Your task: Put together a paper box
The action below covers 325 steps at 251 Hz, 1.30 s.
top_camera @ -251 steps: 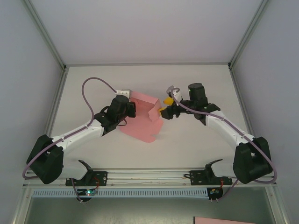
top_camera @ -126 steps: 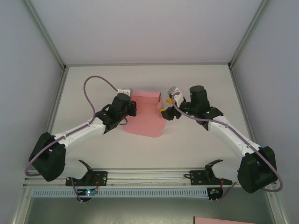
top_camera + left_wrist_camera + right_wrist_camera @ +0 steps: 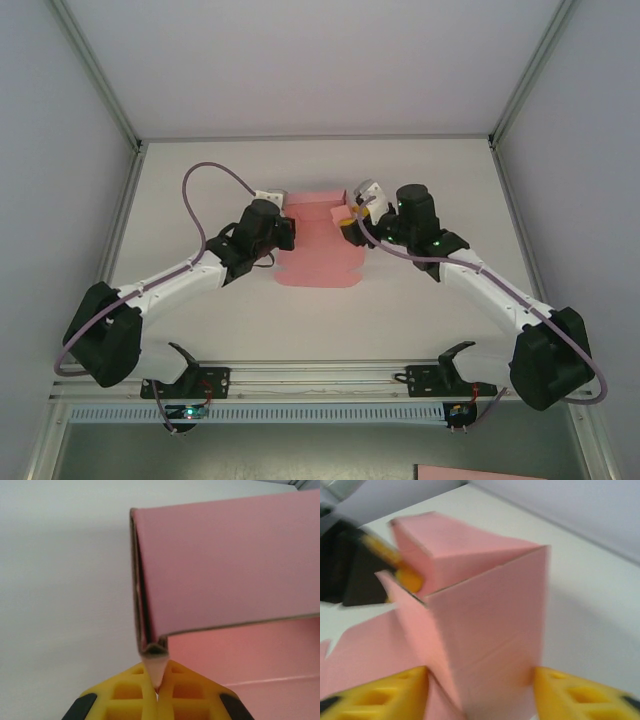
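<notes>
on the tabletop [image 3: 440, 180], the left pincer [image 3: 156, 682] pinches the paper box [image 3: 318, 255] by a corner; the right pincer [image 3: 481, 677] straddles its raised wall, grip unclear; close squarely.

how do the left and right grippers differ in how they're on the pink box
Left gripper is shut, pinching a thin flap edge of the paper box; right gripper stands wide, fingers either side of a folded-up section, grip unclear. Left sits at the box's left side, right at its right. Both have yellow fingers.
</notes>
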{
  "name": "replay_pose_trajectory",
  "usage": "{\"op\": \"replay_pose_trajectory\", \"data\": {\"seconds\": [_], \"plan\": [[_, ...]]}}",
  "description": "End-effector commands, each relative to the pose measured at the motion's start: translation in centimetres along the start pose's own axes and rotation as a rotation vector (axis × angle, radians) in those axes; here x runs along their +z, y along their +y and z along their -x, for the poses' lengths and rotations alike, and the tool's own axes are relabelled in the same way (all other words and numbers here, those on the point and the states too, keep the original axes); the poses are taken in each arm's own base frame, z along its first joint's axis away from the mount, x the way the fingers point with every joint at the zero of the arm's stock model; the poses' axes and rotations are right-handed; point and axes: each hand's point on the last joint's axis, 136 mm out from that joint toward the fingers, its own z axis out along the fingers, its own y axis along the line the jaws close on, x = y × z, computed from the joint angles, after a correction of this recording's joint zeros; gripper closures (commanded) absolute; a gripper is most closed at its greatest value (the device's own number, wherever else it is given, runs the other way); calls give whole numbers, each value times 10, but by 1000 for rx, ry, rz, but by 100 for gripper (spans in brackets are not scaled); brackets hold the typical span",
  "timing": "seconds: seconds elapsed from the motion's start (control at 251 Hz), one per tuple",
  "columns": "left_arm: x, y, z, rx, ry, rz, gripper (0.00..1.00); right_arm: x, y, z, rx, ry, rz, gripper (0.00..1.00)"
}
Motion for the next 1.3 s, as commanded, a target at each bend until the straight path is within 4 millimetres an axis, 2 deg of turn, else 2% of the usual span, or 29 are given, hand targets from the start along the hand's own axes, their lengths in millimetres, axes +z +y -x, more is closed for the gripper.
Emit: {"op": "replay_pose_trajectory", "data": {"seconds": [0.0, 0.156, 0.227, 0.307, 0.399, 0.587, 0.67, 0.75, 0.822, 0.898, 0.946, 1.03, 1.109, 1.141, 1.157, 1.173, 1.181, 1.249, 1.293], "plan": [[5, -22, 15, 0, -26, -45, 100, 7, -38, 21, 41, -119, -302, 70], [13, -34, 15, -17, -16, -51, 100, 14, -69, 12, 63, -117, -569, 90], [16, -24, 18, -71, -12, 30, 100, 14, -77, 12, 55, -115, -652, 96], [16, -7, 21, -151, -5, 162, 100, 10, -92, 9, 41, -87, -777, 97], [12, 19, 14, -246, 25, 345, 100, 4, -110, 0, 6, -12, -924, 98], [-6, 63, -1, -268, 65, 619, 100, -24, -144, -15, -19, 91, -1186, 97], [-9, 69, -2, -284, 65, 634, 100, -33, -155, -23, 33, 99, -1212, 96], [-4, 63, -1, -285, 66, 590, 100, -37, -159, -22, 35, 97, -1237, 93], [2, 54, 0, -271, 81, 543, 100, -23, -150, -21, 64, 66, -1122, 91], [14, 37, 4, -229, 92, 434, 100, 6, -127, -13, 84, -12, -847, 89], [21, 24, 6, -189, 95, 352, 100, 22, -102, -3, 73, -72, -629, 76], [27, 12, 10, -142, 88, 284, 100, 31, -58, 17, 55, -166, -333, 57], [26, 13, 18, -103, 60, 290, 100, 24, -30, 27, 37, -197, -178, 42], [23, 15, 22, -90, 49, 300, 100, 19, -20, 30, 27, -197, -125, 33], [22, 16, 23, -82, 43, 307, 100, 16, -17, 32, 27, -198, -105, 22], [20, 16, 25, -75, 38, 310, 100, 13, -13, 33, 27, -198, -86, 5], [20, 16, 26, -71, 36, 312, 100, 11, -11, 34, 27, -200, -78, 3], [14, 16, 33, -24, 16, 310, 100, -5, -2, 40, 33, -210, -39, 2], [9, 14, 39, 19, 0, 305, 100, -18, -7, 45, 62, -235, -78, 2]]}}
